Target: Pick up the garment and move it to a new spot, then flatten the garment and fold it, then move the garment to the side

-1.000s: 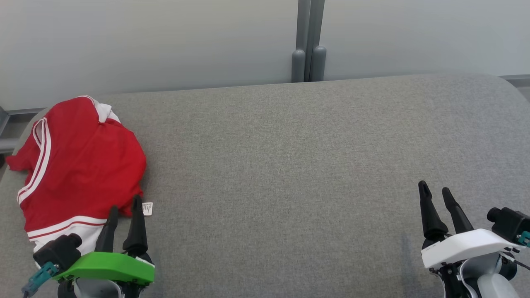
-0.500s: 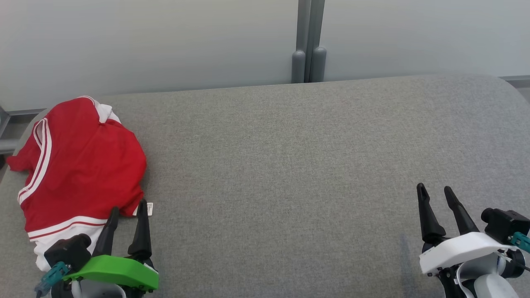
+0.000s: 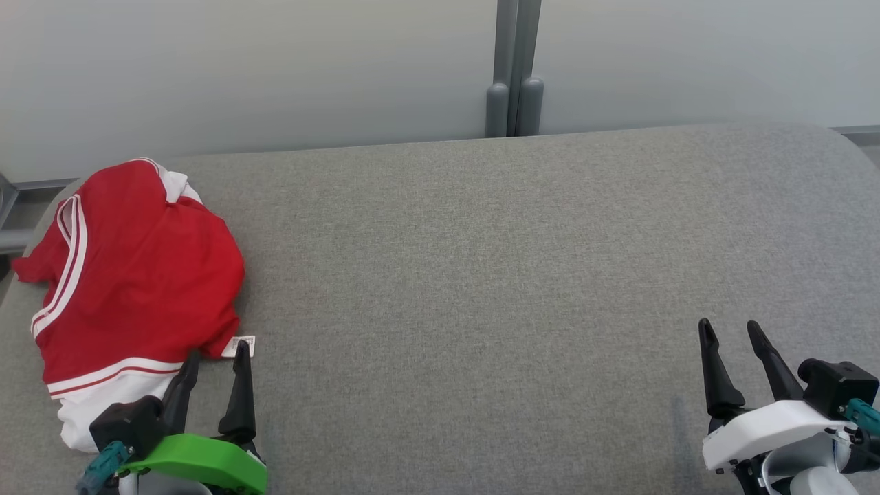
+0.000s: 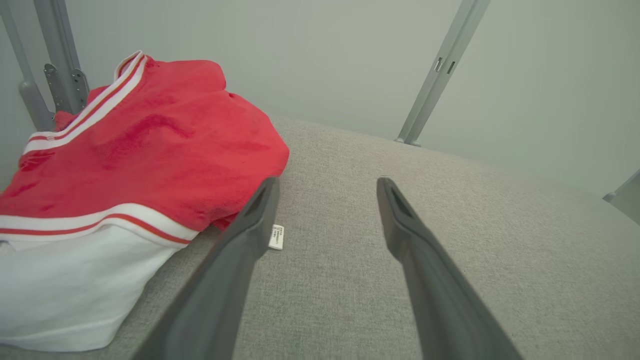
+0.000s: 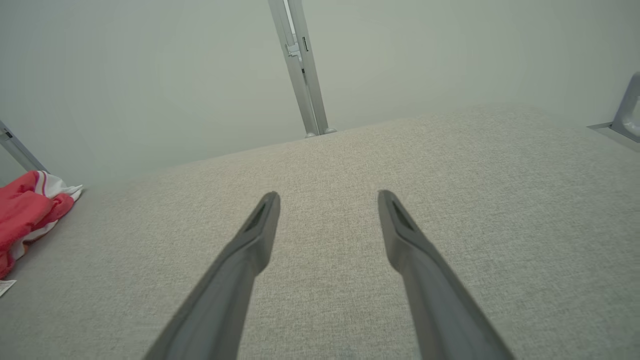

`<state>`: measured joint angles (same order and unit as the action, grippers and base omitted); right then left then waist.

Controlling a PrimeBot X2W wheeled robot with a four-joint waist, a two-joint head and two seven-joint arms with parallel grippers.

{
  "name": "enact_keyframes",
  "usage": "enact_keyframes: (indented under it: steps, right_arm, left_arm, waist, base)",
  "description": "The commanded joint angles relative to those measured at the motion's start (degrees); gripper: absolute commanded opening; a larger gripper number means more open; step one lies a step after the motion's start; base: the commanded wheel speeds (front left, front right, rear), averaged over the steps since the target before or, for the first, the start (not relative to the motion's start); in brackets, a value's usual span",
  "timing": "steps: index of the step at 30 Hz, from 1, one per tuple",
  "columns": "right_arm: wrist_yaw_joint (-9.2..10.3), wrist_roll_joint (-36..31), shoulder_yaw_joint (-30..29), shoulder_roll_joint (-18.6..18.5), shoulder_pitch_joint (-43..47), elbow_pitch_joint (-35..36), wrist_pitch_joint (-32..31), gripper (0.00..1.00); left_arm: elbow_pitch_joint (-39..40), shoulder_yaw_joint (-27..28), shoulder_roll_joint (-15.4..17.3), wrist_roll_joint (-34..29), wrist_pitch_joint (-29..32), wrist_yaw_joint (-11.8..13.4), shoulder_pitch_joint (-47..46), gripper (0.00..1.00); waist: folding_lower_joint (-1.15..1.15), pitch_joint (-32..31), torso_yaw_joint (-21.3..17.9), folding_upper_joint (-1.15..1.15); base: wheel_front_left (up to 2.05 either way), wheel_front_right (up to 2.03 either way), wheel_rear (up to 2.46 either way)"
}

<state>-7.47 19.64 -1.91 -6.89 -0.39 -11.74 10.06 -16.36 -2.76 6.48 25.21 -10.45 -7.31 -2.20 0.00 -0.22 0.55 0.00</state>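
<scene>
A red garment (image 3: 130, 275) with white stripes and a white hem lies bunched at the far left of the grey cushioned surface (image 3: 481, 275); its small white label (image 3: 239, 345) pokes out at the lower right edge. My left gripper (image 3: 216, 354) stands open just below the garment's near edge, one fingertip by the label, holding nothing. In the left wrist view the garment (image 4: 125, 150) lies left of my open gripper (image 4: 327, 182), with the label (image 4: 276, 237) beside the left finger. My right gripper (image 3: 729, 328) is open and empty at the lower right, far from the garment (image 5: 25, 215).
A pale wall runs along the far edge of the surface, with a grey post (image 3: 513, 69) at its middle. A grey metal frame (image 3: 10, 206) shows beyond the left edge. The surface's rounded right corner (image 3: 845, 144) lies at the upper right.
Both grippers have drawn back toward the bottom of the head view. The left fingers have come off the garment's near edge. The garment has stayed put.
</scene>
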Motion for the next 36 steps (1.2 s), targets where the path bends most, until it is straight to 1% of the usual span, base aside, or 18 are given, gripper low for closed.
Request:
enact_keyframes:
  steps: [1,18,31,36]
  right_arm:
    - [-0.03,-1.83,-0.25,-0.48,0.17,-0.06,0.74,1.00]
    - [-0.03,-7.55,0.35,-1.77,0.45,-0.18,2.82,1.00]
    - [-0.03,-13.37,-0.28,-1.47,0.92,0.06,4.34,1.00]
    - [-0.03,-15.26,-0.92,-1.58,1.22,-0.03,4.86,1.00]
  left_arm:
    - [0.03,-0.29,0.98,-1.41,-0.55,-0.20,0.25,1.00]
    - [-1.21,-0.01,1.68,-7.22,-2.54,-0.20,0.78,1.00]
    - [-1.96,0.22,1.88,-12.68,-3.97,-0.24,1.27,1.00]
    - [-2.80,1.18,1.63,-13.60,-4.45,-0.24,1.45,1.00]
  waist:
    - [0.00,0.06,0.02,0.00]
    - [0.00,-0.17,0.66,0.00]
    - [0.00,-0.32,0.98,0.00]
    - [0.00,-0.37,0.85,0.00]
  base:
    - [0.00,0.00,0.00]
    - [0.00,0.00,0.00]
    - [0.00,0.00,0.00]
    - [0.00,0.00,0.00]
